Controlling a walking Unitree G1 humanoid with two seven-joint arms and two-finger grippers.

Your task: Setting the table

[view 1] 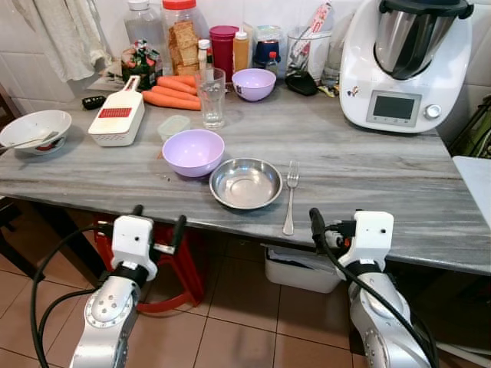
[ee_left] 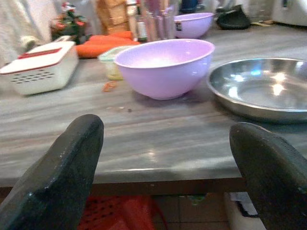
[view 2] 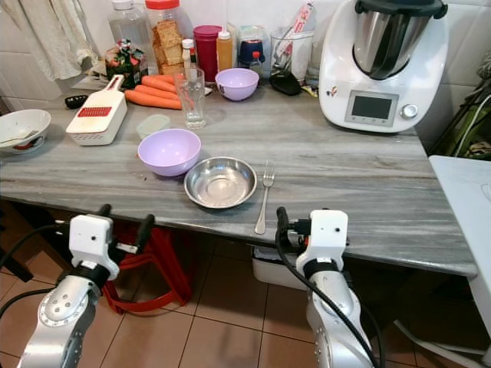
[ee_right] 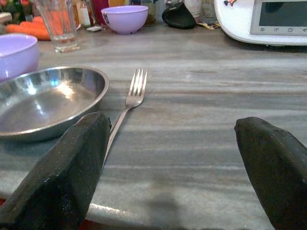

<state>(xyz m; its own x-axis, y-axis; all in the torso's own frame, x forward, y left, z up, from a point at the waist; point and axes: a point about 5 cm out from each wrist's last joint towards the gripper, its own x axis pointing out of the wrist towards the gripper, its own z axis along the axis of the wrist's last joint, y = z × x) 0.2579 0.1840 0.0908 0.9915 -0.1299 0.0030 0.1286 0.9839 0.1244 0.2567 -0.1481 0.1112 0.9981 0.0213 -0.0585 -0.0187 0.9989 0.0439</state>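
Left eye view: nearest the camera, two silver arms reach toward the front edge of a grey, streaked stone table (view 1: 368,172). The left gripper (view 1: 158,223) hangs just short of that edge with its two black fingers spread apart and nothing between them. The right gripper (view 1: 322,226) sits at the edge as well, just right of the fork's handle; in the right wrist view its black fingers (ee_right: 67,172) stand wide apart, holding nothing.

On the table close to the edge lies a round, shallow stainless-steel plate (view 1: 246,183). Just beside it on the right lies a silver metal fork (view 1: 290,198), tines pointing away from the robot, apart from the plate's rim. Touching or almost touching the plate on its left rear is a lilac plastic bowl (view 1: 193,152). Behind that bowl sits a small pale green lidded tub (view 1: 174,126).

Further back stands a clear drinking glass (view 1: 211,96), upright. To its left lies a white box grater with a red panel (view 1: 117,116), and at the far left edge a white ceramic bowl (view 1: 34,129) with a utensil resting in it. Behind the glass lie several orange carrots (view 1: 173,91), and a second, smaller lilac bowl (view 1: 254,83). At the far right stands a large white kitchen machine with a steel jug and a screen (view 1: 404,61). Jars and bottles line the wall.
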